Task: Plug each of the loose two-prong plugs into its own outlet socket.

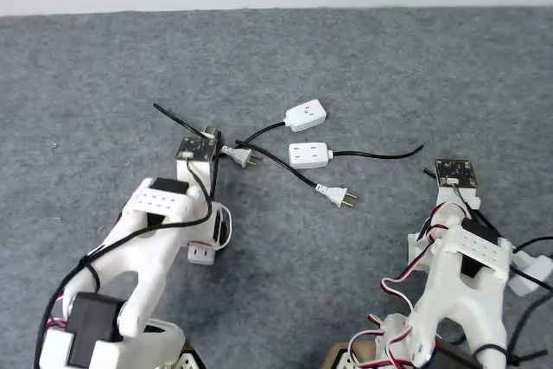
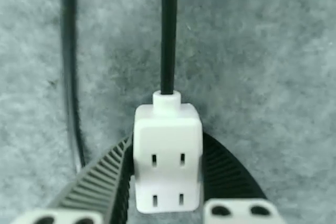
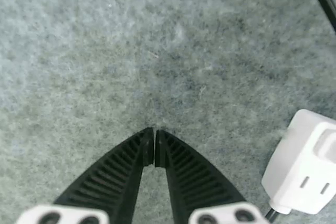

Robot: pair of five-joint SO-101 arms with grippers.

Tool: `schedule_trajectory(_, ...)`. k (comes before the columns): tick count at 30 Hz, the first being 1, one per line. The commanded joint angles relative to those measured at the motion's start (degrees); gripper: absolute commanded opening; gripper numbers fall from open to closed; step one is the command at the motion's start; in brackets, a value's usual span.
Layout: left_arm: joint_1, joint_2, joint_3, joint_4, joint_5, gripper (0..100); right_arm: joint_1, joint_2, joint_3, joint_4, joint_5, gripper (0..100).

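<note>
My left gripper [image 2: 167, 148] is shut on a white outlet socket [image 2: 168, 150], whose slots face the camera and whose black cord [image 2: 168, 30] runs straight away over the carpet. In the high view that socket [image 1: 200, 253] sits under the left arm. Two loose two-prong plugs lie mid-table: one [image 1: 242, 157] near the left arm's tip, one [image 1: 340, 196] further right. Two more white sockets [image 1: 305, 113] [image 1: 308, 155] lie beyond them. My right gripper [image 3: 155, 134] is shut on nothing, just above the carpet, with another white socket [image 3: 307, 163] beside it.
Black cords [image 1: 268, 155] cross between the plugs and sockets in the middle of the grey carpet [image 1: 389, 66]. A second black cord [image 2: 68, 51] runs alongside the held socket. The right arm [image 1: 462, 274] stands near the right edge, with the white socket [image 1: 534, 270] next to it.
</note>
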Motion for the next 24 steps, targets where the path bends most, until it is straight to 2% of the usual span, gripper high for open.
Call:
schedule_trajectory(1, 2.9, -0.4, -7.6, 6.7, -0.6, 1, -0.6, -1.3, -0.3, -0.8, 0.3, 1.2)
schedule_trajectory(4, 6.6, -0.4, -12.6, 11.1, 3.2, 1, -0.6, -1.3, -0.3, -0.8, 0.3, 1.2)
schedule_trajectory(8, 9.1, 0.0, -16.5, 9.8, 10.5, 1, -0.6, -1.3, -0.3, -0.8, 0.3, 1.2)
schedule_trajectory(17, 9.3, 0.3, -16.6, 2.4, 16.0, 1, -0.5, -1.3, -0.3, -0.7, 0.5, 1.2)
schedule_trajectory(20, 9.4, 0.3, -15.3, 1.7, 16.0, 1, -0.5, -1.3, -0.3, -0.7, 0.6, 1.2)
schedule_trajectory(24, 9.4, 0.3, -10.3, -3.2, 16.0, 1, -0.5, -1.3, -0.3, -0.7, 0.6, 1.2)
